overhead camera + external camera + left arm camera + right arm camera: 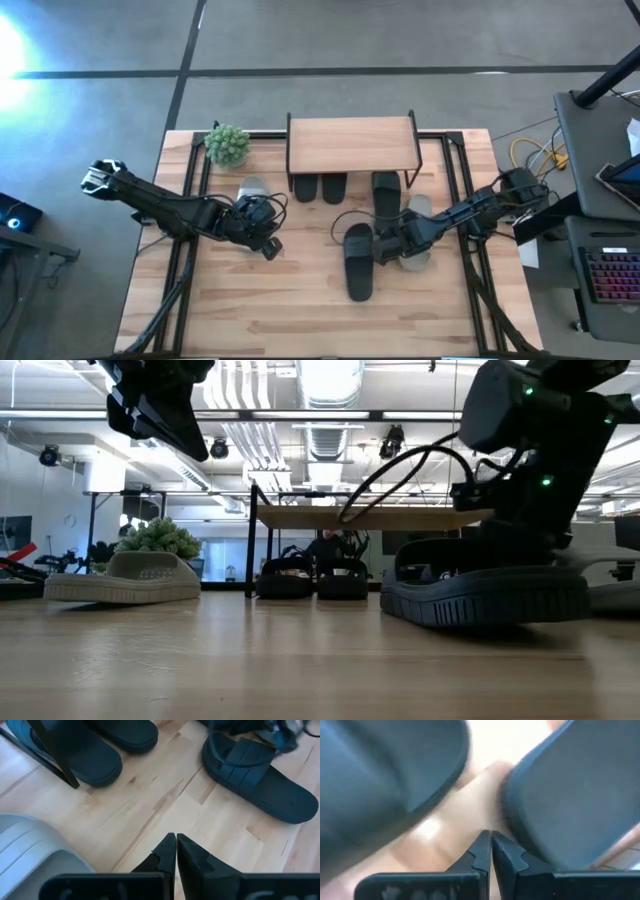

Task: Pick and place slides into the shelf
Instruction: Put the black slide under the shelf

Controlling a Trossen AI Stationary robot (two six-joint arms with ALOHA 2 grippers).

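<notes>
The shelf (351, 143) stands at the far middle of the table (300, 310), its light wooden board on a thin black frame. Under its near edge, 2 black slides (320, 187) lie side by side, heels poking out toward the arms; in the low view they sit together between the frame's legs. A 3rd black slide (386, 190) lies partly under the shelf's right end. A 4th black slide (359, 260) lies out on the open tabletop, near the middle, pointing toward the shelf. A grey slide (252, 187) rests left of the shelf, close to the left arm, and another grey slide (417, 232) lies right of the middle, mostly hidden by the right arm.

The left gripper (176, 840) hovers over bare wood between the left grey slide and the black one in the open, its 2 fingers pressed together and holding nothing. The right gripper (490, 837) is low beside the 4th black slide (the low view shows the arm looming right over it), and its fingertips also meet, with nothing between them; dark slide edges fill that wrist view on both sides.

A small green plant (228, 144) sits at the table's far left, beside the shelf.
</notes>
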